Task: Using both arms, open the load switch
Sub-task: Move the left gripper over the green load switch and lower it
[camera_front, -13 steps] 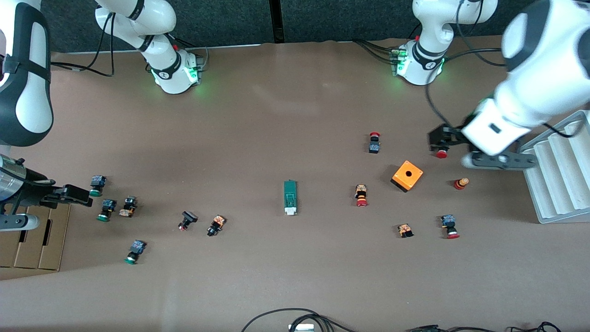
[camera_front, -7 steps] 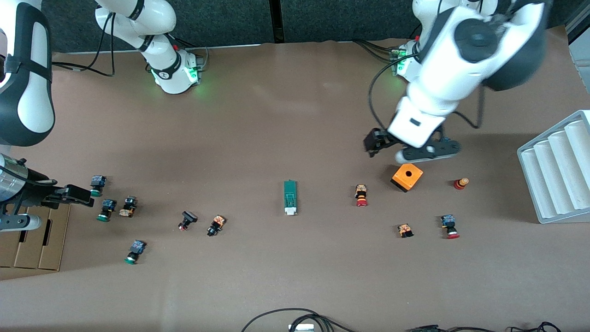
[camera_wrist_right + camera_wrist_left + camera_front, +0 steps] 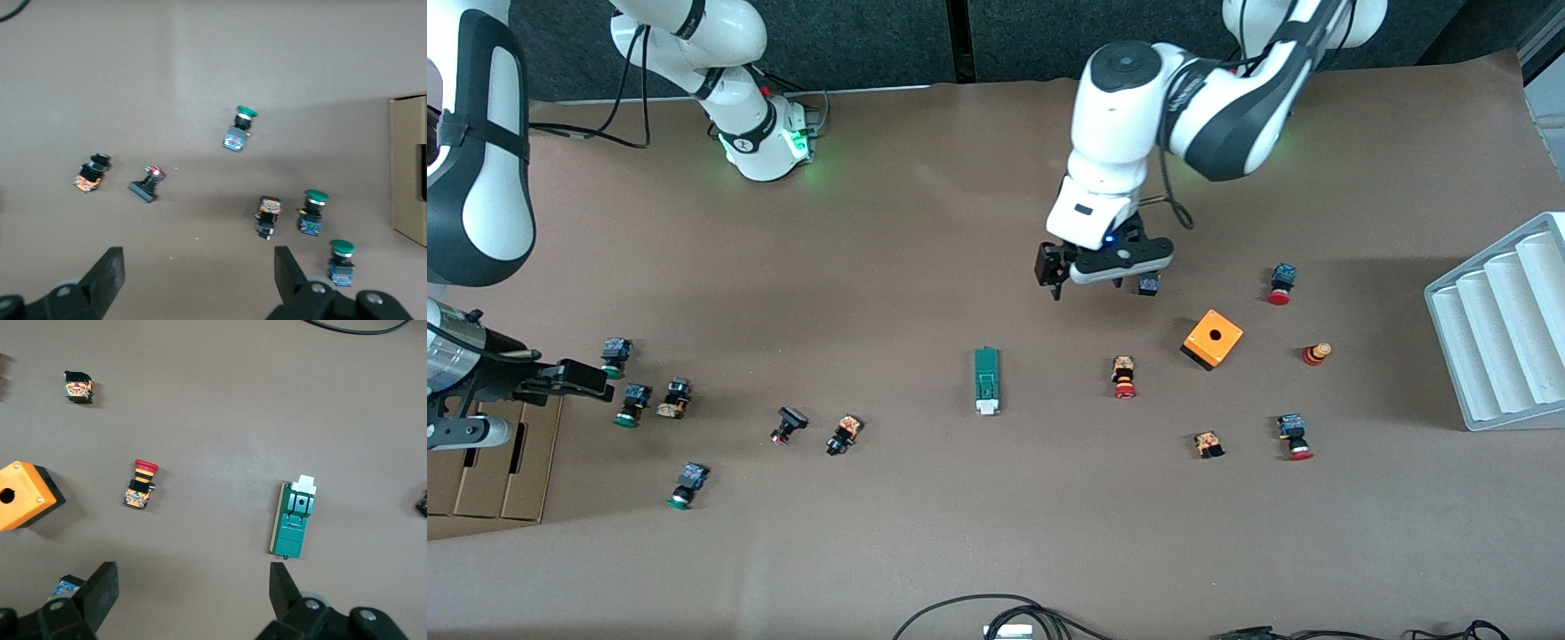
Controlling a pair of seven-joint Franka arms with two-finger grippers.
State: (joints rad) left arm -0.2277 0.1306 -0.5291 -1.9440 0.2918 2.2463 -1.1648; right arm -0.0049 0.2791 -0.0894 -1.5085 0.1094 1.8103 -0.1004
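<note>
my left claw [image 3: 1089,277] hangs spread over mid-worktop, empty, short of the load switch [image 3: 986,380]. my right claw [image 3: 560,378] waits spread over the worktop's edge.

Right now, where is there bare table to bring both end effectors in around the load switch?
The load switch has bare brown table all round: toward the black button and toward the red-capped button. The wide strip up to the arm bases is bare. Crowded: the green buttons under the right end effector; the orange cube cluster.
</note>
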